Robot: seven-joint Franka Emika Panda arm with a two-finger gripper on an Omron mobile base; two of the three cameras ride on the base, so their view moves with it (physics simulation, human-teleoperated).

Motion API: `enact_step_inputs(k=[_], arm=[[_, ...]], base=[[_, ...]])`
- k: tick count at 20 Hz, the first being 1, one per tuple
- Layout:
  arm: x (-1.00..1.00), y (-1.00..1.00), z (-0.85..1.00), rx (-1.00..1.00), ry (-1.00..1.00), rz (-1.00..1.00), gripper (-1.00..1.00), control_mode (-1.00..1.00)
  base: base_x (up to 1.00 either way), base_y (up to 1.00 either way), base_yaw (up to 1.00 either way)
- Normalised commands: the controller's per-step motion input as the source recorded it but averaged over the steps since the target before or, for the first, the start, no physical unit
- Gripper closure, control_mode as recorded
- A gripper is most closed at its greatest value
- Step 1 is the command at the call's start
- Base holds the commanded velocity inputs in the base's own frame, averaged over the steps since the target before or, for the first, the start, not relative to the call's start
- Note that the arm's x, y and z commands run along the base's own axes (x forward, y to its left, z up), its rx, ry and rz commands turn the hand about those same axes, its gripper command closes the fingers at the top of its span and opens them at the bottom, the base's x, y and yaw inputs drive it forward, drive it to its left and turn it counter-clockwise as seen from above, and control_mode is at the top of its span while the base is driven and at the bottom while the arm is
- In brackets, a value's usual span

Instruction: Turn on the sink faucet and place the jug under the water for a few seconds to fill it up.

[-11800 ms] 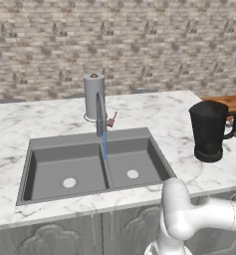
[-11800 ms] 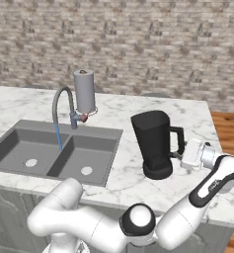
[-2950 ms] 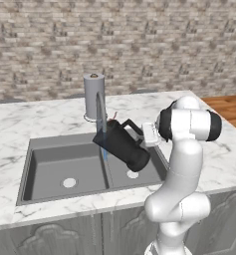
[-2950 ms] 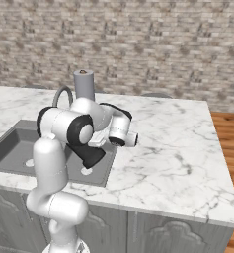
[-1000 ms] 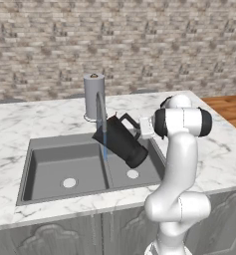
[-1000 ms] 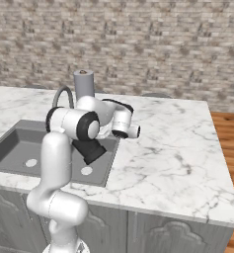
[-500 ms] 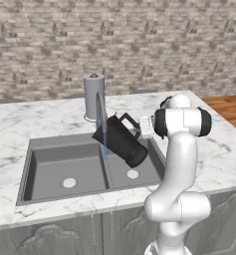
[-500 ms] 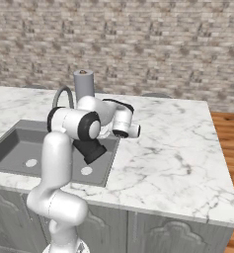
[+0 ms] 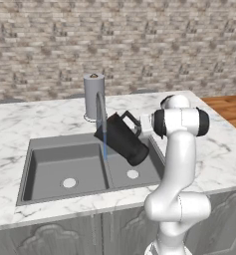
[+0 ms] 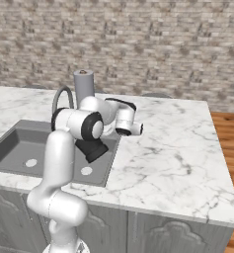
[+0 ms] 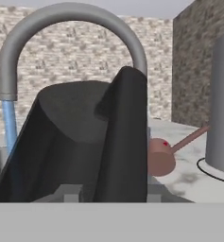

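The black jug (image 9: 124, 142) hangs tilted over the right basin of the grey sink (image 9: 50, 164), mouth up toward the faucet (image 9: 100, 102), base lower right. My gripper (image 9: 141, 127) is shut on its loop handle from the right. In the hand view the jug (image 11: 80, 142) stands close in front, its handle between my gripper's (image 11: 112, 193) tips. The faucet (image 11: 71, 19) arches over it, with the reddish lever (image 11: 179, 142) to the right. The blue water (image 9: 105, 147) falls close by the jug's rim. From the right, my arm hides most of the jug (image 10: 91, 148).
A grey upright paper-towel roll (image 9: 93, 89) stands on the marble counter (image 9: 209, 144) right behind the faucet. The left basin (image 10: 15, 143) lies beside the jug. A stone wall runs along the back, and wooden floor shows to the right of the counter.
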Motion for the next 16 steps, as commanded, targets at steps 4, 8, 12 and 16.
enact_step_inputs(k=[4,8,12,16], arm=[[0.22,0.24,-0.12,0.00,0.00,0.00,1.00,-1.00],[0.14,0.30,-0.10,0.00,0.00,0.00,1.00,-1.00],[0.03,0.42,-0.04,0.00,0.00,0.00,1.00,-1.00],[0.18,0.46,0.00,0.00,0.00,0.00,1.00,-1.00]], base=[[0.00,0.00,0.00],[0.00,0.00,0.00],[0.00,0.00,0.00],[0.00,0.00,0.00]])
